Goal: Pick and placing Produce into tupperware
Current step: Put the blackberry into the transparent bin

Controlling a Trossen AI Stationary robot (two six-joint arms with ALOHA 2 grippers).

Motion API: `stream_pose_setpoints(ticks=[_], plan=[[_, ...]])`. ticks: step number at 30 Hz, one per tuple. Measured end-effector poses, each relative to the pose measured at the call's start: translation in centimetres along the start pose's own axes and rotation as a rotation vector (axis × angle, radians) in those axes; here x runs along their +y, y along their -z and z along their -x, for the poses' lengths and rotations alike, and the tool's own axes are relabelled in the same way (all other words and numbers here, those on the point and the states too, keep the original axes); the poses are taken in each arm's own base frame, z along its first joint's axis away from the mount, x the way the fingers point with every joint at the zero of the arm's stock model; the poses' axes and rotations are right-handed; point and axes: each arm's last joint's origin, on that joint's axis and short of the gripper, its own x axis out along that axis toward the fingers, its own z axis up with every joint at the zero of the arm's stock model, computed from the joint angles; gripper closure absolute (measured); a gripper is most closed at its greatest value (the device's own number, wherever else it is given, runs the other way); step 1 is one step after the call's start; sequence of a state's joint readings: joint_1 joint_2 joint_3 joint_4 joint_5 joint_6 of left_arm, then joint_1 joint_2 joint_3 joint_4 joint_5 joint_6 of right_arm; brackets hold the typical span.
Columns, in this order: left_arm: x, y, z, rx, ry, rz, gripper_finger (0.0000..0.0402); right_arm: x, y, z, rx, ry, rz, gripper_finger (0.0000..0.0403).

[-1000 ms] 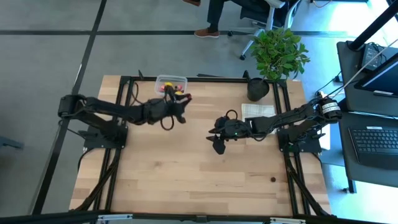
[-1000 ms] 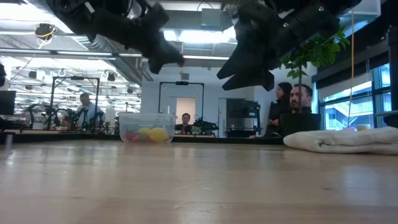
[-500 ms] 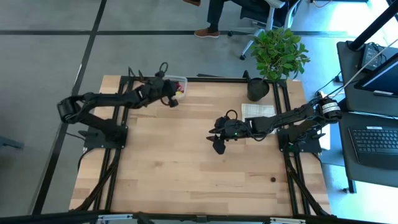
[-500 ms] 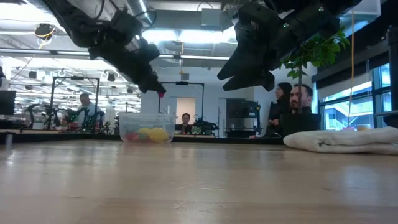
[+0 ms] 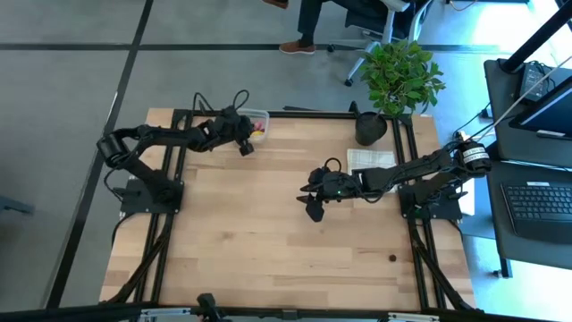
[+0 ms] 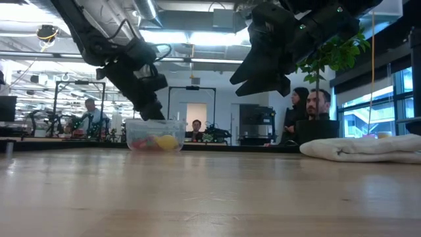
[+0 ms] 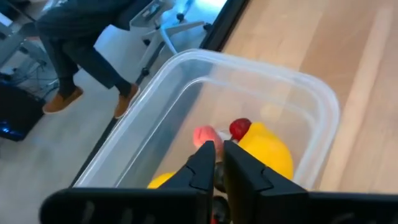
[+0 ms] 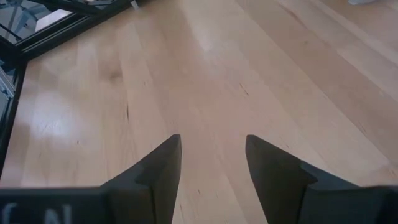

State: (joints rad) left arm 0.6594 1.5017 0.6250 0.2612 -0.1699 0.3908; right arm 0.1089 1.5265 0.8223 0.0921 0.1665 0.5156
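Around the tupperware (image 5: 253, 122) at the counter's (image 5: 268, 241) far edge, room was tight: my left gripper (image 5: 244, 146) hung at its rim with jaws closed, and fruit filled part of the floor. Away from the tub the wood lay open, broken by my right gripper (image 5: 313, 211) with jaws apart mid-counter. Farther along the tub's edge stood a black pot (image 5: 370, 128) and a white cloth (image 5: 371, 161).

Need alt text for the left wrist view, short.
Left gripper, jaws shut, hangs over a clear tub on a wooden table. In the tub lie yellow lemons, a red berry and a pink one. Beyond the table edge, a seated person's legs.
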Motion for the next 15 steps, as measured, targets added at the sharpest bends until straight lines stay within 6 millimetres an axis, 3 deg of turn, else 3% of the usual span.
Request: stream_pose_setpoints(ticks=[5, 9, 15], plan=[[0.1, -0.4, 0.3, -0.047, 0.030, 0.011, 0.0398, 0.0, 0.0, 0.0, 0.000, 0.000, 0.000, 0.0221], [-0.1, -1.8, 1.7, -0.194, 0.187, 0.016, 0.0398, 0.1, 0.1, 0.0, 0.022, -0.035, 0.000, 0.0221], [-3.0, -4.2, 4.9, -0.397, 0.497, -0.067, 0.0375, 0.1, 1.1, 0.1, 0.192, -0.148, -0.006, 0.0221]])
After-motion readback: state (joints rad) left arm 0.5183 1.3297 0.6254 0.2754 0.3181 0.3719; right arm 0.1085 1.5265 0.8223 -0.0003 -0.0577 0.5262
